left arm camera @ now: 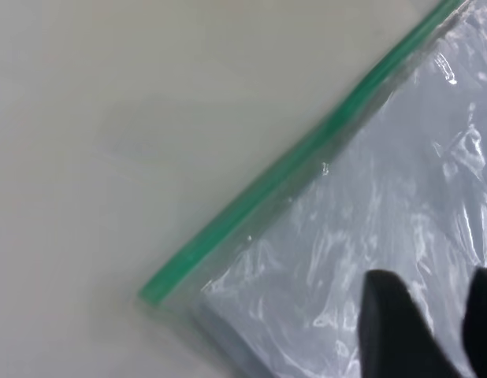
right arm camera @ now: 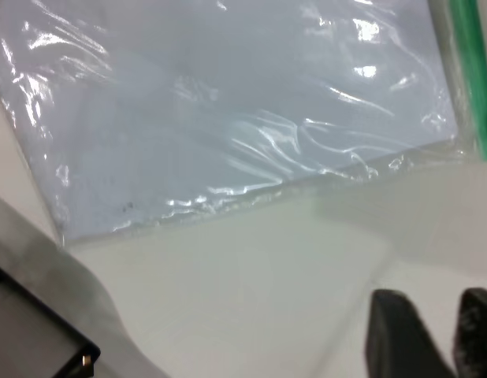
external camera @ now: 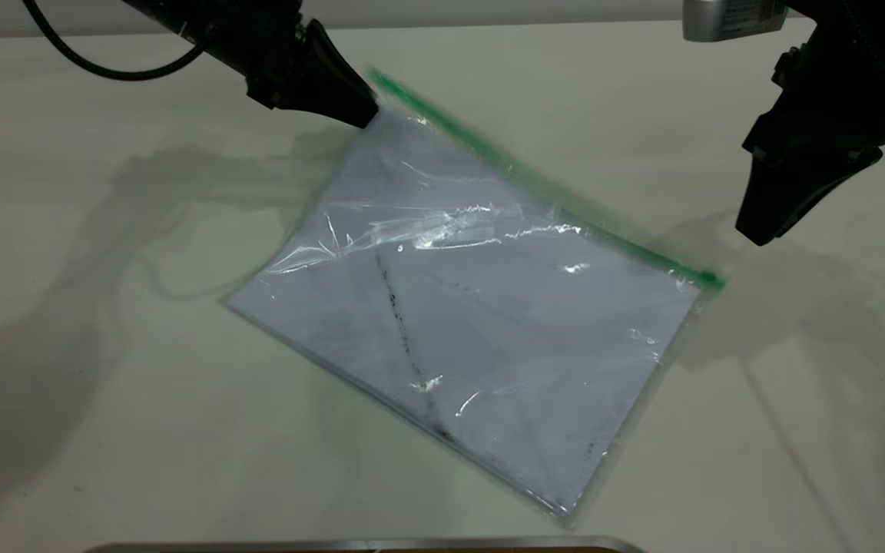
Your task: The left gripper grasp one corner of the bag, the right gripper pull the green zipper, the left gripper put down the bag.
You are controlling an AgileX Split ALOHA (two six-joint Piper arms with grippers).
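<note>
The bag (external camera: pixel 473 322) lies slanted on the white table, a white sheet with a dark smudge line inside. The green zipper (external camera: pixel 535 180) runs along its far long edge, with a small darker tab (external camera: pixel 710 280) at its right end. The left gripper (external camera: pixel 362 115) sits at the bag's upper left, just beside the green-tipped corner (external camera: pixel 377 77). In the left wrist view the gripper (left arm camera: pixel 436 303) has its jaws apart over the clear plastic, near the corner (left arm camera: pixel 153 291). The right gripper (external camera: pixel 757 230) hovers right of the zipper's end, open and empty (right arm camera: pixel 436 315).
A metal-edged object (external camera: pixel 366 544) lies along the table's near edge and also shows in the right wrist view (right arm camera: pixel 39 260). A silver device (external camera: pixel 730 17) sits at the top right. A black cable (external camera: pixel 104 69) loops behind the left arm.
</note>
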